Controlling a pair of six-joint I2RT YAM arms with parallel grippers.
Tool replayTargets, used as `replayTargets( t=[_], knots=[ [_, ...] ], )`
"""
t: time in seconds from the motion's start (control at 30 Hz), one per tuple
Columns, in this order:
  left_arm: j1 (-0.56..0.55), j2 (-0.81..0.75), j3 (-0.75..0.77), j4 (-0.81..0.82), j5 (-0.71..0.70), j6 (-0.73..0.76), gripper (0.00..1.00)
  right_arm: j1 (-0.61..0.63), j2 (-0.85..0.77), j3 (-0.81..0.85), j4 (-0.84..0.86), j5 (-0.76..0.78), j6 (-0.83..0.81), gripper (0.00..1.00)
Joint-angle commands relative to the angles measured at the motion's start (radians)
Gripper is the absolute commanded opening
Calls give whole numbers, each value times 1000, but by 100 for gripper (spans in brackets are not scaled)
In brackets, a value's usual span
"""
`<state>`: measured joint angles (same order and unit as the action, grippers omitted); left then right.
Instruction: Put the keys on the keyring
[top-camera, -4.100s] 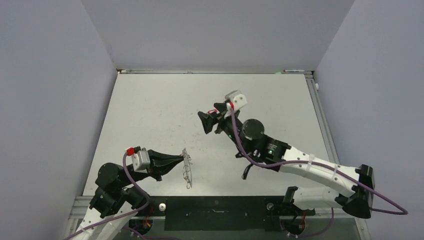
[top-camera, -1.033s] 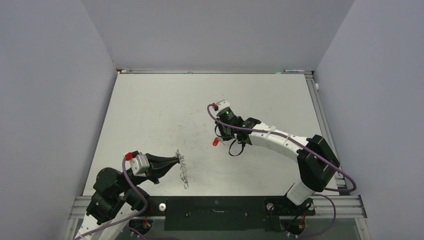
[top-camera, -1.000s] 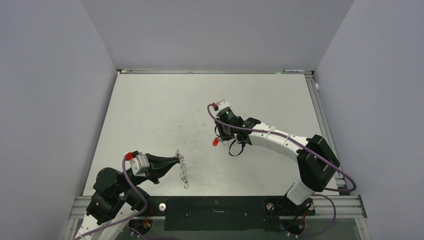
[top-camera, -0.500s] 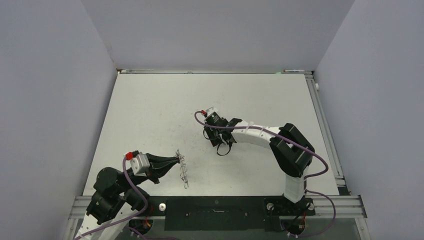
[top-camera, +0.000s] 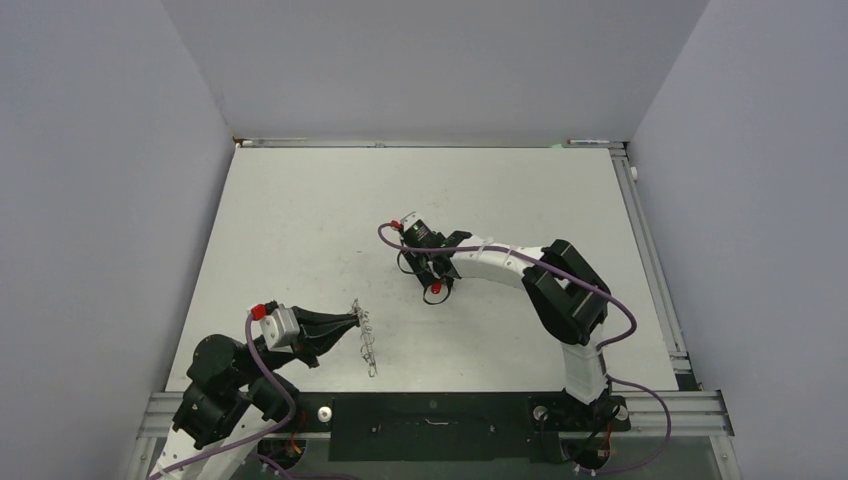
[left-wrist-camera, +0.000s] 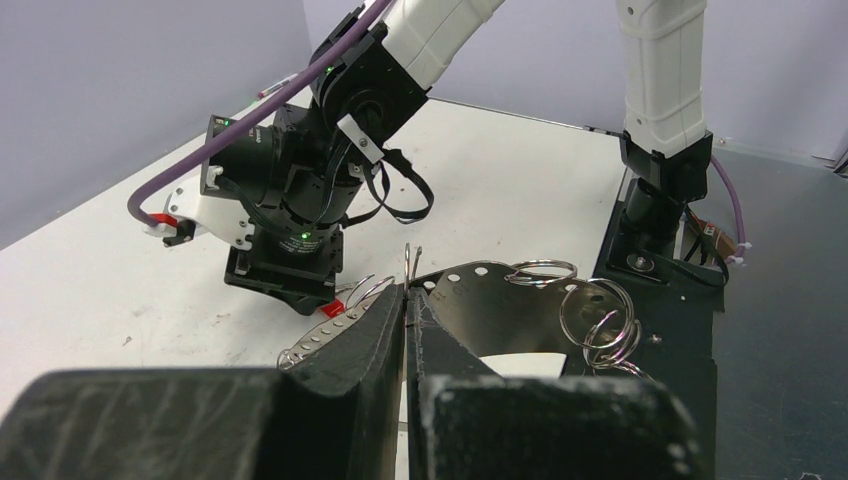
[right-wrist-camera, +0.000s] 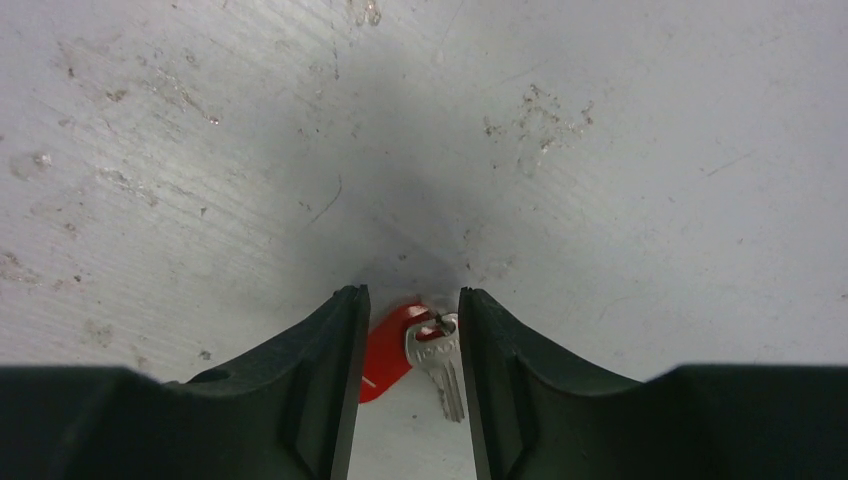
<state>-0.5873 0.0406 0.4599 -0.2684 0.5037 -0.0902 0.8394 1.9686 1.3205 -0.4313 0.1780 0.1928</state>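
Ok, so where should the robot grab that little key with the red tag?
Probably by the red tag, right where it joins the key, coming straight down from above. Both lie flat on the table, and the tag is the wider part. The right pincer has a finger on either side of them.

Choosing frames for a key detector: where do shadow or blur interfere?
Right wrist: a soft dark shadow pools on the table ahead of the right fingers, yet the key and its red tag are sharp. Left wrist: the left fingers fill the foreground, dark and soft; the keyring is crisp. Top external: even light, keyring tiny.
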Motion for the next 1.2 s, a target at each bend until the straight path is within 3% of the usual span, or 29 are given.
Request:
replayTargets(
  t=[0.0, 0.2, 0.37, 0.7, 0.93, 1.17],
  knots=[
    [6, 8, 8, 31, -16, 3, 0, 6, 1, 29, -37, 1, -15, 39],
    [6, 10, 8, 31, -17, 3, 0, 5, -15, 24, -49, -31, -23, 37],
    [6, 11, 10, 27, -19, 3, 0, -4, -23, 26, -67, -26, 3, 27],
    [6, 15, 11, 25, -19, 4, 0, -12, -47, 35, -74, 11, -2, 27],
    [6, 16, 11, 23, -19, 4, 0, -12, -39, 51, -86, 34, -12, 6],
    [6, 18, 11, 24, -19, 3, 0, -8, -56, 73, -107, 68, -23, 5]
  ],
)
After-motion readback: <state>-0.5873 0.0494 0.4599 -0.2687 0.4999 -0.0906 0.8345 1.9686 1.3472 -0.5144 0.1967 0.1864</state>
